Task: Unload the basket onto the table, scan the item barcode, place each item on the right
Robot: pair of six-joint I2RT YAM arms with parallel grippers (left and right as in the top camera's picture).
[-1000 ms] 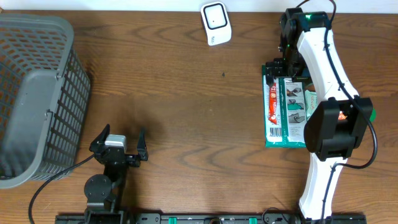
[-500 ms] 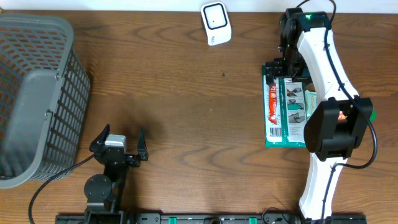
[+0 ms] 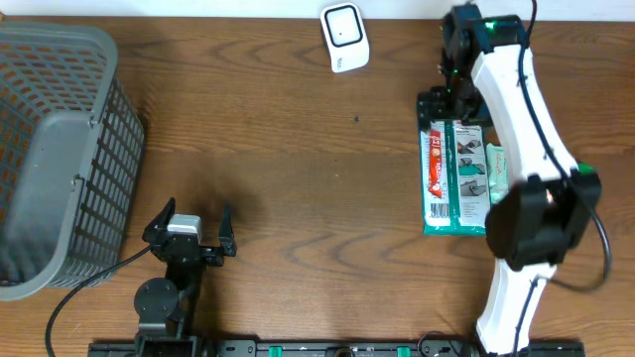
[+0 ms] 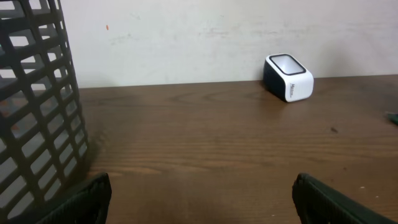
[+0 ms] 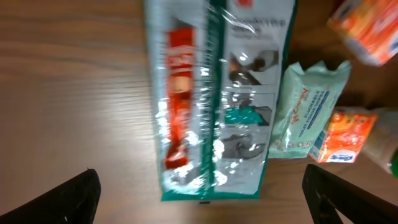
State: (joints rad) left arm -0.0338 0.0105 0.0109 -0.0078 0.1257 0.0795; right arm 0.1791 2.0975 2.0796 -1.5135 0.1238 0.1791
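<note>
The item, a flat green packet (image 3: 454, 177) with a red strip, lies on the wooden table at the right. Seen from the right wrist, the packet (image 5: 217, 99) is shiny and slightly blurred. My right gripper (image 3: 451, 107) hovers over its far end, open, with the packet's edge between the spread fingers and nothing gripped (image 5: 208, 202). The white scanner (image 3: 344, 37) stands at the far edge, also in the left wrist view (image 4: 288, 76). My left gripper (image 3: 194, 212) rests open near the front left, empty (image 4: 202, 205).
A grey mesh basket (image 3: 60, 149) fills the left side, its wall close to the left gripper (image 4: 37, 106). Beside the packet lie a pale green wipes pack (image 5: 308, 106) and orange packs (image 5: 342, 134).
The right arm has shifted a little toward the far edge, lifting its gripper over the packet's far end. The left arm and the packet have not moved.
</note>
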